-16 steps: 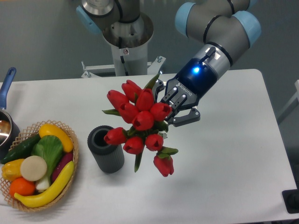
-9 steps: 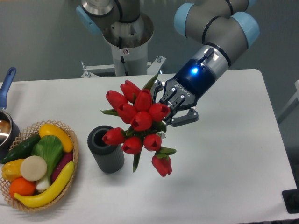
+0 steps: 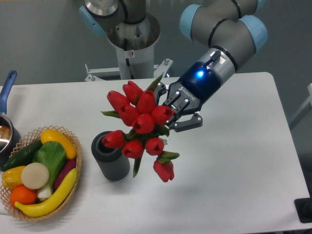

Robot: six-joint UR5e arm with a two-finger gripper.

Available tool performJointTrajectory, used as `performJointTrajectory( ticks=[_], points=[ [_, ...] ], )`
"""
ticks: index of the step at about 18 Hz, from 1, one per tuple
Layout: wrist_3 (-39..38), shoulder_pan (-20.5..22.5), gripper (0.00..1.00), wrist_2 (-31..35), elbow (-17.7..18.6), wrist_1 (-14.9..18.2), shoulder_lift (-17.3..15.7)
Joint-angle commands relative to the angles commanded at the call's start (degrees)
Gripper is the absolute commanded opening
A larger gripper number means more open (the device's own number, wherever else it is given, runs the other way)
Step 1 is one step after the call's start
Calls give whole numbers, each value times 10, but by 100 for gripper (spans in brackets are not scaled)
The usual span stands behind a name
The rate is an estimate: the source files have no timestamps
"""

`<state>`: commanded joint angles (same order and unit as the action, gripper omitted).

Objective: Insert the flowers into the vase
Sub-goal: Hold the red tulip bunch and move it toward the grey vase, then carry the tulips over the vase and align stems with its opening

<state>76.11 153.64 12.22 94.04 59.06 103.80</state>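
The gripper (image 3: 171, 113) reaches in from the upper right, its dark fingers (image 3: 187, 124) clamped around the stems of the flowers (image 3: 141, 124), so the bunch of red tulips hangs in the air above the white table (image 3: 234, 161). The blooms fan out to the left and downward from the grip, with one tulip drooping lowest at the bottom of the bunch and a green leaf poking up near the wrist, where a blue light glows. The leftmost blooms overlap the right edge of the vase (image 3: 110, 156) from this angle (whether they touch its rim I cannot tell). The vase stands upright on the table, just left of and below the bunch, its dark round mouth open and nothing inside it that I can see. Further left, a wicker basket (image 3: 72, 181) holds toy vegetables and fruit, and a blue-handled pot (image 3: 7, 105) sits at the table's left edge, partly out of frame.
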Motion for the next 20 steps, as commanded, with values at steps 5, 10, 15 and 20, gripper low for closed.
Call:
performJointTrajectory(
  ticks=[5, 10, 15, 20],
  points=[
    [1, -17, 25, -40, 21, -18, 1],
    [3, -37, 25, -89, 55, -29, -1],
    [7, -39, 25, -158, 96, -66, 0],
    [7, -55, 25, -162, 108, -69, -1]
  ],
)
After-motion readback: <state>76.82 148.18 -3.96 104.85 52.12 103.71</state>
